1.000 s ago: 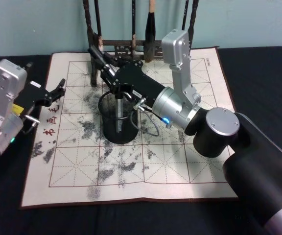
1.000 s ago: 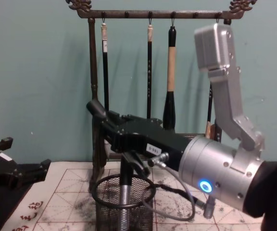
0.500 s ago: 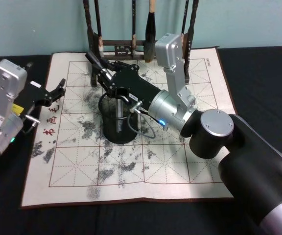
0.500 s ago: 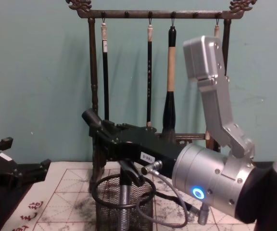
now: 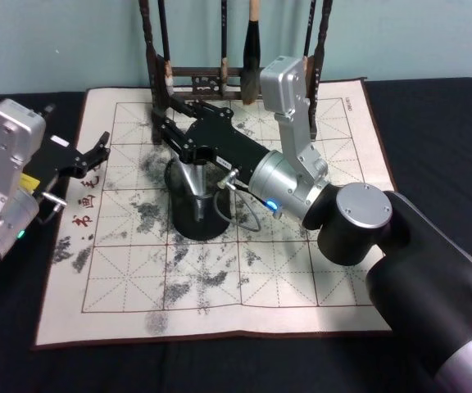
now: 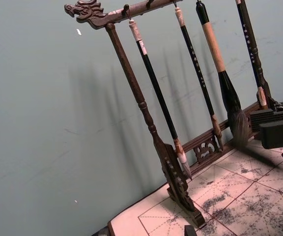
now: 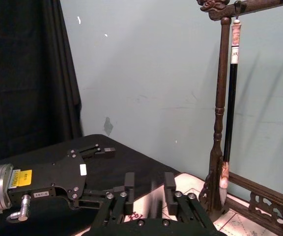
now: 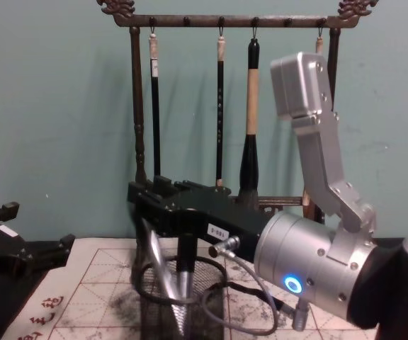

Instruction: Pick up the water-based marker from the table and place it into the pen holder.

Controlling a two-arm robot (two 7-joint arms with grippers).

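Right gripper (image 5: 164, 131) over pen holder (image 5: 197, 221), fingers apart; marker (image 8: 163, 265) blurred, tipping toward 11 o'clock inside. Advise vertical retreat clear of rim. Left gripper (image 5: 97, 151) parked, fingers apart.

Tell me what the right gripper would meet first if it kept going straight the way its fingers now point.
Probably the left post of the brush rack: the right gripper, above the pen holder, points back-left toward it, though depth is unclear.

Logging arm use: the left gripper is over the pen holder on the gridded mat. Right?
No. It is the right gripper that is over the pen holder on the gridded mat, as the head view shows. The left gripper sits off to the side.
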